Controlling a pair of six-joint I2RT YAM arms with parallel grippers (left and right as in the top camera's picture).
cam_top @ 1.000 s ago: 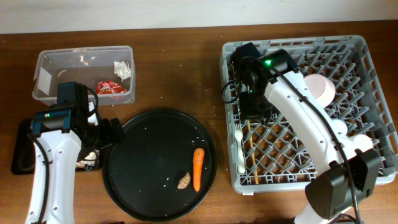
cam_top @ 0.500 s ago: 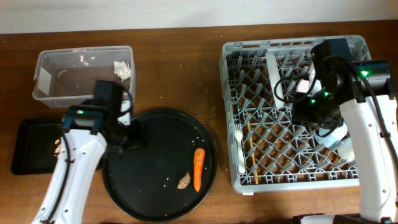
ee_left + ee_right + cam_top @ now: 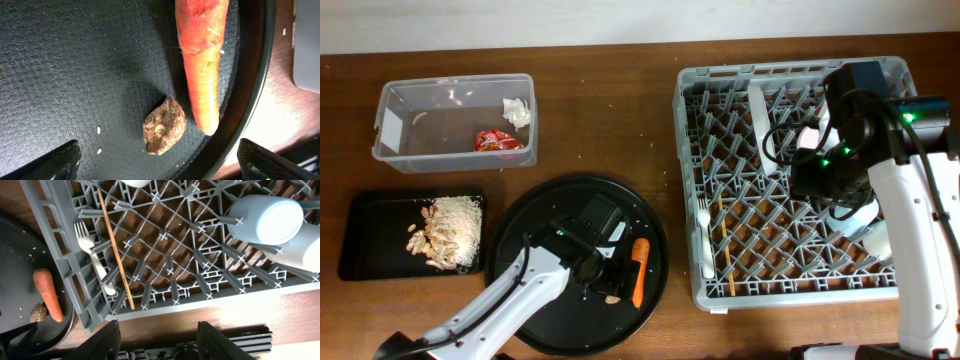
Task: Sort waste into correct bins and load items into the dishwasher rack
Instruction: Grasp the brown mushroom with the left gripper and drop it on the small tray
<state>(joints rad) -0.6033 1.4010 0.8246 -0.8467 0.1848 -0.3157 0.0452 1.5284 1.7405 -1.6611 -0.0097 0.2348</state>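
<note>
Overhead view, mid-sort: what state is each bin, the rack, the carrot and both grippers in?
clear tub: holds red wrapper and white tissue
black tray: holds nut shells
carrot: lying on round tray, unsorted
dishwasher rack: loaded; plate upright, fork and stick flat
left gripper: jaws open, empty
right gripper: jaws open, empty

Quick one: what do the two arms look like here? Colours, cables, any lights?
Both arms have white shell links and black joint housings. The right arm shows green indicator lights and black cable loops near its wrist. The left arm has the same white-and-black build. The jaws are black in both wrist views.
</note>
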